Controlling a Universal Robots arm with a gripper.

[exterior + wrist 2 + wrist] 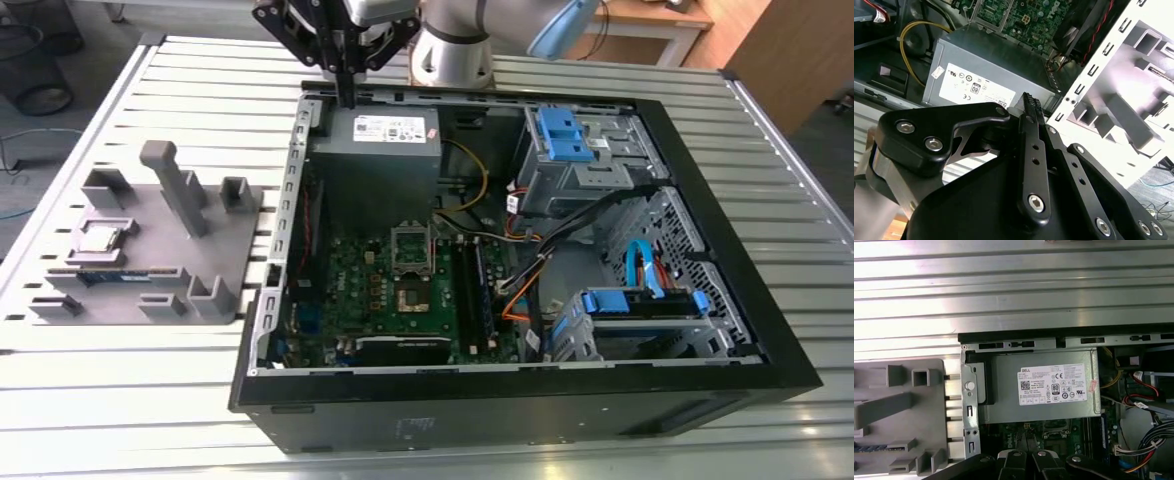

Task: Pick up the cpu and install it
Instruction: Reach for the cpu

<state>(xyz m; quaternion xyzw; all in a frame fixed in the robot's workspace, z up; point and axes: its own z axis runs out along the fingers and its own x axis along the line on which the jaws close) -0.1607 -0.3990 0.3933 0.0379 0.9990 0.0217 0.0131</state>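
Observation:
The cpu [104, 238] is a small silvery square chip lying flat on the grey holder block [200, 262] at the exterior view's left, outside the computer case. My gripper [347, 96] hangs above the case's back edge, over the grey power supply [378, 150], far from the chip. Its black fingers [1030, 107] are pressed together with nothing between them, and their linkages [1026, 462] show in the first wrist view. On the green motherboard [350, 290] the silver socket frame [411, 243] stands flipped up above the dark socket [410, 294].
The open black case [534, 400] lies on a slatted metal table [134, 420]. A memory stick [114, 275] sits in the holder block near the chip. Blue drive brackets [567, 135], orange and black cables [527, 290] and a tall grey post [163, 175] stand nearby.

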